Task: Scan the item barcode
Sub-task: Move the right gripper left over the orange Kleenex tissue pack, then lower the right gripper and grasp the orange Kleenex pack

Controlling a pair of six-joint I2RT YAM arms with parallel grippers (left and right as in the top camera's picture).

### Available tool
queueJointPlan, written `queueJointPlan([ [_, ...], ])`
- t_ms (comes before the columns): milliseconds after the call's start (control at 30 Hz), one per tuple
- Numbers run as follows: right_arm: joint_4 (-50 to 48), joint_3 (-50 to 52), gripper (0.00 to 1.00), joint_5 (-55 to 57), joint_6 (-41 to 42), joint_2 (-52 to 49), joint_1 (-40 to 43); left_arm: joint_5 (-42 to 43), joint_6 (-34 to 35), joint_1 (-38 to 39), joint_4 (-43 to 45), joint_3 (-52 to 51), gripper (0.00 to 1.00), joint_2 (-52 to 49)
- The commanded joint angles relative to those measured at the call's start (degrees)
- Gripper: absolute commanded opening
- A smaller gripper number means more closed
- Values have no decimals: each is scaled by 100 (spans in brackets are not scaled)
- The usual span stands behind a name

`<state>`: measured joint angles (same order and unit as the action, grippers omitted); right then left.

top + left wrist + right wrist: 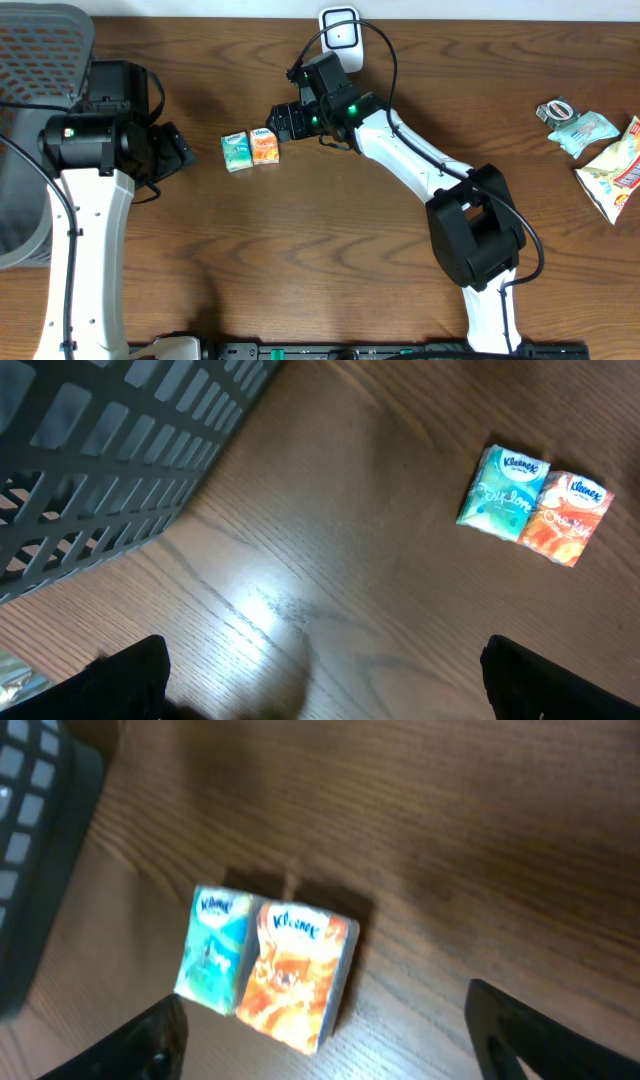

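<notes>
Two soft, plastic-wrapped packs lie touching on the brown wooden table [330,240]: teal tissue pack [236,152] and orange tissue pack [264,148]. Right gripper [284,122]: jaws wide, empty, just beside the orange tissue pack. Left gripper [178,150]: wide, empty, well apart. Advice: straddle one pack squarely without catching its neighbour. Barcode not visible.

Teal pack [500,493] and orange pack [566,518] (touching) lie at two o'clock on the surface [330,590], grey basket [110,450] at ten.
</notes>
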<state>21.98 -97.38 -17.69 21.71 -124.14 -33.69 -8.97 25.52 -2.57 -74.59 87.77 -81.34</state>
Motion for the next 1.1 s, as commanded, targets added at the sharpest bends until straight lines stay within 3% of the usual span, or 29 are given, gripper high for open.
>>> queueJointPlan([
  [0, -114, -33, 77, 83, 210, -273, -42, -55, 50, -26, -17, 22, 98, -24],
  [433, -592, -33, 60, 402, 334, -949, -352, -55, 52, -26, -17, 22, 98, -24],
  [700, 111, -44, 50, 1556, 334, -918, -422, -55, 50, -26, -17, 22, 98, -24],
  [1067, 1438, -87, 48, 2710, 275, -9, -348, -55, 52, -26, -17, 22, 98, -24],
])
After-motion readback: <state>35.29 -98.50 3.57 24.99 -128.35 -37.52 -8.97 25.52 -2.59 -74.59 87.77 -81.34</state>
